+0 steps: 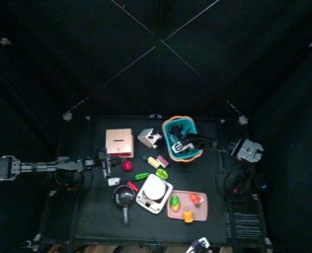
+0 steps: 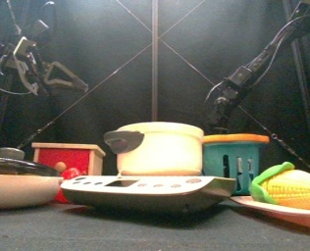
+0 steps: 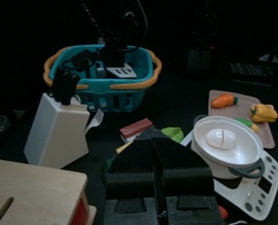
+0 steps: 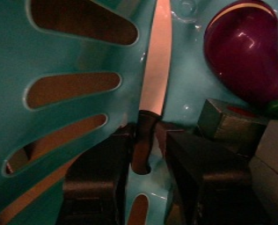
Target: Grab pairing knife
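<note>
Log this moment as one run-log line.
stage: closing on knife | right gripper: jaws astride paring knife handle, inside teal basket | left gripper: resting apart

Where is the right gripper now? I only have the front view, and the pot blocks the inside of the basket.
Observer: The right gripper is down inside the teal basket, its jaws open on either side of the paring knife, at its black handle.
Operator: Which way is the knife lying?
Observer: Flat along the basket wall, blade pointing away from the gripper.
Operator: Anything crowding it?
Observer: A purple eggplant lies beside the blade, apart from the handle.
</note>
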Robot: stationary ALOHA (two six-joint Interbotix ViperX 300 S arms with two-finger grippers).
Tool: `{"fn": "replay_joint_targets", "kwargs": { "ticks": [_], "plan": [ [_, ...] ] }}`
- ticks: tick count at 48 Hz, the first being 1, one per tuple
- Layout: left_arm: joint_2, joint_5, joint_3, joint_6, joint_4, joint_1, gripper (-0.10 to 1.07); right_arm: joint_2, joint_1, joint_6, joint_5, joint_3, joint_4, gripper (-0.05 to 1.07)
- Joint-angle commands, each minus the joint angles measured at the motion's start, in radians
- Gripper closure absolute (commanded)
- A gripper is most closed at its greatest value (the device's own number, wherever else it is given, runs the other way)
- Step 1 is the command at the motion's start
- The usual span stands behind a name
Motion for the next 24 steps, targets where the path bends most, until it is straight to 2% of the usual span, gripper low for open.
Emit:
{"fn": "replay_joint_targets", "kwargs": {
  "ticks": [1,14,24],
  "plan": [
    [0.002,-0.005,-0.012,0.0,0.002,0.003,0.96,-0.005,-0.014,0.0,-0.015,0.012,-0.005,0.31],
    [0.002,-0.005,-0.012,0.0,0.002,0.003,0.96,0.011,-0.014,-0.002,-0.029,0.023,-0.005,0.34],
    [0.002,-0.005,-0.012,0.0,0.002,0.005,0.96,-0.003,-0.014,-0.002,-0.032,0.02,-0.005,0.43]
  ]
}}
